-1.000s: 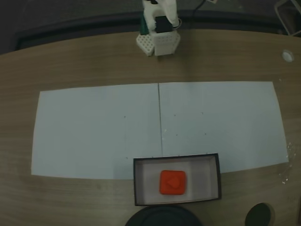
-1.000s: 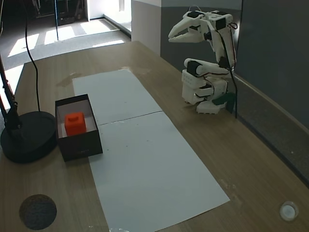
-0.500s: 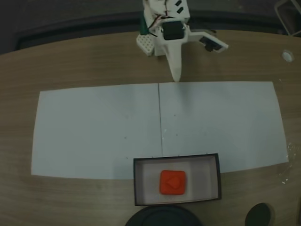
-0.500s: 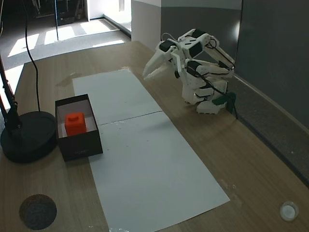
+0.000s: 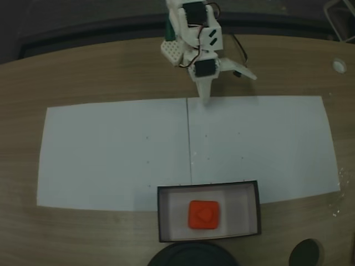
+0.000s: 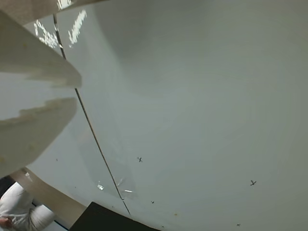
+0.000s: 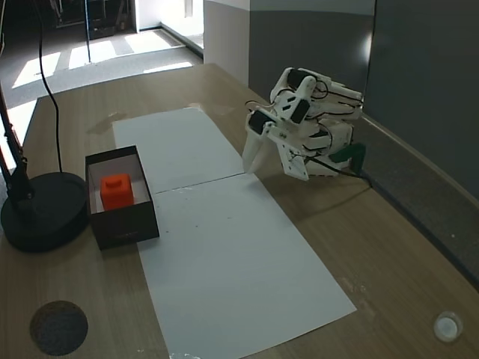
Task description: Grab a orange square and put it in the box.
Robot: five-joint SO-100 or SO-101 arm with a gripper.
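The orange square (image 5: pixel 203 214) lies inside the box (image 5: pixel 239 211), a shallow black-walled tray with a white inside, near the front edge of the table in a fixed view. In another fixed view the orange square (image 7: pixel 116 190) rests in the box (image 7: pixel 127 227) at the left. My gripper (image 5: pixel 206 98) is shut and holds nothing. It points down at the far edge of the white paper, far from the box. From the side, the gripper (image 7: pixel 248 166) hangs just above the paper's seam. In the wrist view the fingers (image 6: pixel 33 72) come in from the left, and a dark corner of the box (image 6: pixel 108 220) shows at the bottom.
Two white paper sheets (image 5: pixel 111 149) cover the middle of the wooden table. A round black lamp base (image 7: pixel 41 213) stands right beside the box. A dark disc (image 7: pixel 58 327) and a small white cap (image 7: pixel 447 326) lie near the table's edges.
The arm has unfolded from its raised rest pose and swung forward and down, bringing the shut gripper's tip to the paper's far edge. The orange square and box have not moved.
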